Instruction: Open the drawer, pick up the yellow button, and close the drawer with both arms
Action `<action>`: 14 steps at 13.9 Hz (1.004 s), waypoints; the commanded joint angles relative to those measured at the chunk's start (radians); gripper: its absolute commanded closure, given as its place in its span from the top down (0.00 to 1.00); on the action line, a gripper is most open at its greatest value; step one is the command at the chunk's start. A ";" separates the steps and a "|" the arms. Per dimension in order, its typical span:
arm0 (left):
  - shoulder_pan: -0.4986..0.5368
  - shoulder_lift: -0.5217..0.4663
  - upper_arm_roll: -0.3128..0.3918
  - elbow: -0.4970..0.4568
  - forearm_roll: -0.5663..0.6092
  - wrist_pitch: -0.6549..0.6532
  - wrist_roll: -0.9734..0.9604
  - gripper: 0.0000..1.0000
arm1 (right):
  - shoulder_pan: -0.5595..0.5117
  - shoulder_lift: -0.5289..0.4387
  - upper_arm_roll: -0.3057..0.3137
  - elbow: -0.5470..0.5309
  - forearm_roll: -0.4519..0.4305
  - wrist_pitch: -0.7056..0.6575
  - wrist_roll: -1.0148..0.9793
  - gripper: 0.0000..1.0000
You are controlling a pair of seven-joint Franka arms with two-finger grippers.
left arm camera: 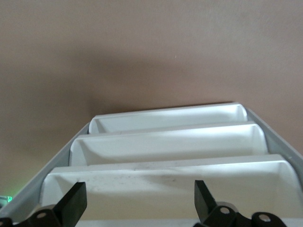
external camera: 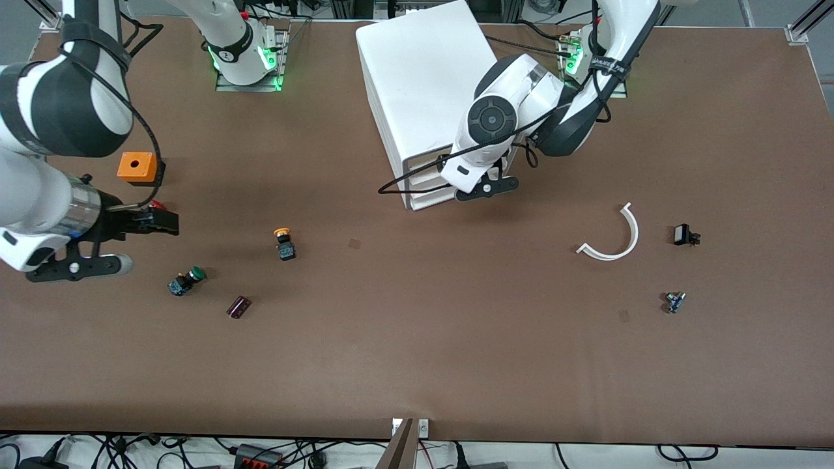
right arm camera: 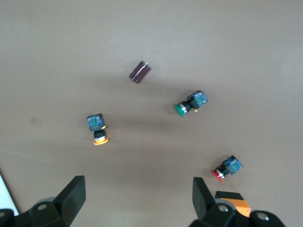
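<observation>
**A:** where's the button right now?

**B:** sitting on the table, left-center of the front frame, nearer the camera than the white drawer unit. Green-capped button and a dark red part lie lower left of it.

**A:** grippers?

**B:** left gripper is at the drawer fronts, top center, jaws apart, holding nothing. Right gripper hangs at the left edge over the red-capped button, jaws wide too, empty.

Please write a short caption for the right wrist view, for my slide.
Open right gripper above the table, with the orange-capped button, green button and red button lying below.
</observation>
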 commanded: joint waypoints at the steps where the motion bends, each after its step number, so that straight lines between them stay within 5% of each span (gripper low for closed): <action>1: 0.052 -0.033 -0.007 0.060 0.162 -0.026 0.036 1.00 | -0.003 -0.013 -0.035 0.036 -0.001 -0.002 -0.002 1.00; 3: 0.084 -0.035 -0.001 0.103 0.262 -0.037 0.143 1.00 | -0.009 -0.013 -0.051 0.038 0.001 -0.002 -0.006 1.00; 8: 0.260 -0.038 -0.001 0.222 0.273 -0.099 0.482 1.00 | -0.064 -0.095 -0.026 0.016 0.004 0.001 0.003 1.00; 11: 0.354 -0.038 -0.001 0.342 0.269 -0.228 0.715 1.00 | -0.232 -0.145 0.115 -0.008 -0.001 0.001 0.000 1.00; 14: 0.432 -0.082 0.010 0.352 0.209 -0.258 0.879 1.00 | -0.348 -0.205 0.202 -0.070 -0.010 0.001 -0.002 1.00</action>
